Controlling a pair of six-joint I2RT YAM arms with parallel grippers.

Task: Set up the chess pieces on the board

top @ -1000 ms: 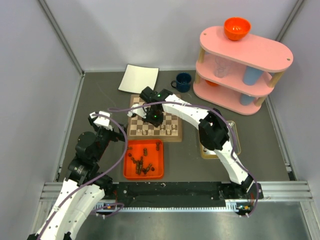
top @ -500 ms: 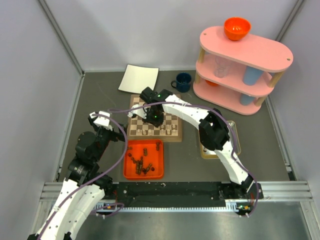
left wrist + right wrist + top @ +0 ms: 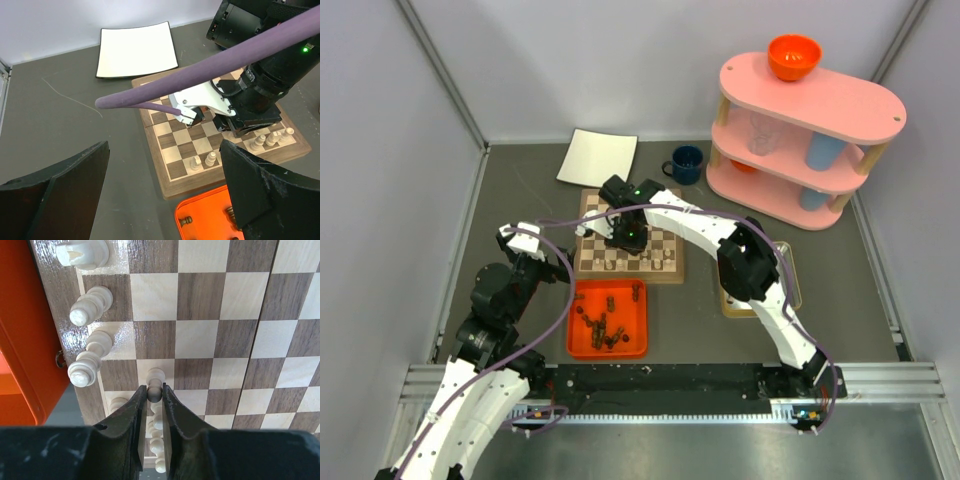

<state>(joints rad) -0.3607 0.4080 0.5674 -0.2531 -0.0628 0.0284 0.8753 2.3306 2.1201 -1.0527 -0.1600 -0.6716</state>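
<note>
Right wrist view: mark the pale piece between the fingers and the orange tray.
pale piece (image 3: 155, 376): right wrist view, its rounded head.
orange tray (image 3: 22, 335): right wrist view, its side wall.

The top external camera is fixed high above and behind the near edge of the dark grey surface (image 3: 520, 200). It looks steeply down and takes in the whole scene from far off.

The left wrist camera sits low and well back. It faces obliquely forward between the fingers of the left claw (image 3: 165, 145), toward the square wooden chessboard with brown and cream squares (image 3: 185, 150).

The right wrist camera looks straight down past the right claw (image 3: 153, 390), very close to that board.

All three views share the board and the flat orange plastic tray (image 3: 20, 350).
</note>
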